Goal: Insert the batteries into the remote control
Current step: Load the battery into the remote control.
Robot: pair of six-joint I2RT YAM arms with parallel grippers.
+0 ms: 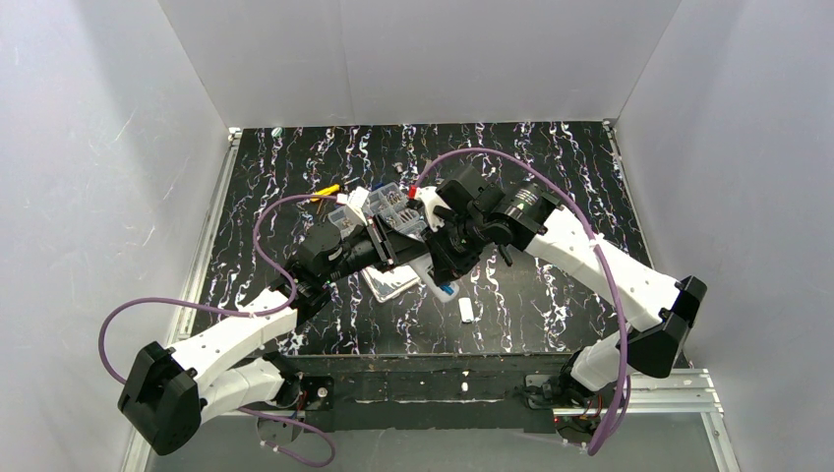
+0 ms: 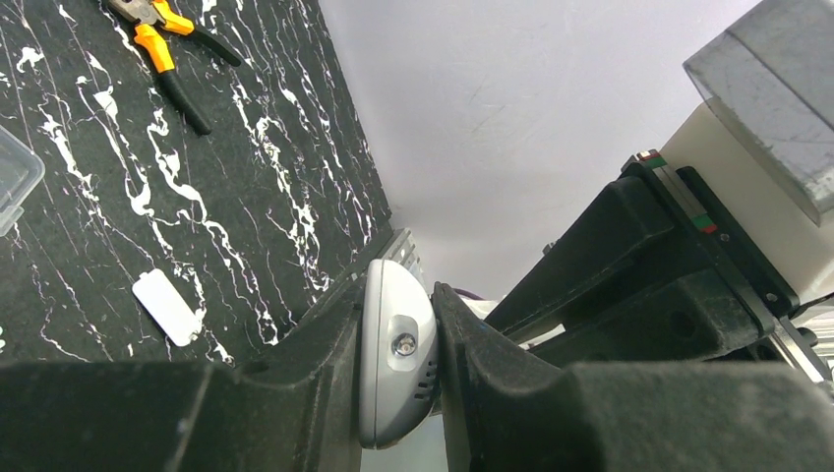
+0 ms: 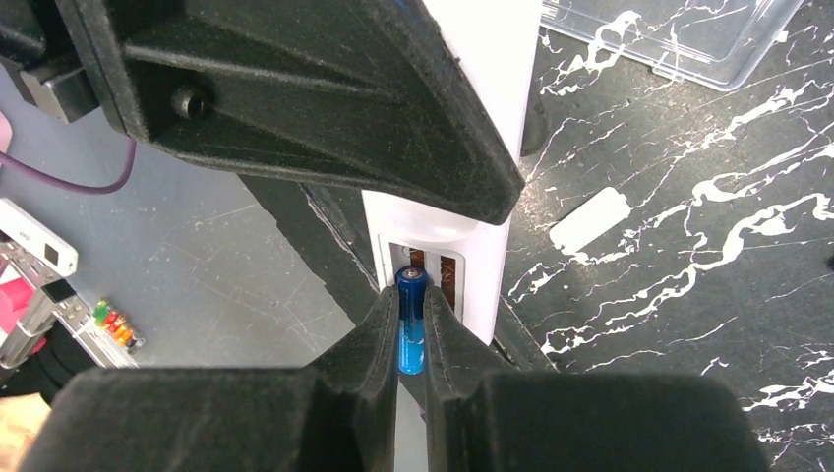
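Note:
My left gripper [image 2: 398, 295] is shut on the white remote control [image 2: 393, 344], clamping its rounded grey-windowed end. In the right wrist view the remote [image 3: 482, 59] stands with its back recess [image 3: 433, 267] and brown contacts facing me. My right gripper [image 3: 411, 300] is shut on one blue battery [image 3: 411, 324], whose tip is at the lower end of that recess. In the top view both grippers meet at the table's middle: the left gripper [image 1: 398, 254], the right gripper [image 1: 443, 280] and the remote [image 1: 427, 269]. I do not see the second battery.
The small white cover piece [image 1: 466, 311] lies on the black marbled table near the front, also in the wrist views [image 2: 165, 307] [image 3: 588, 218]. A clear compartment box [image 1: 388, 206] and clear lid [image 3: 688, 39] sit behind. Orange-handled pliers [image 2: 162, 49] lie farther off.

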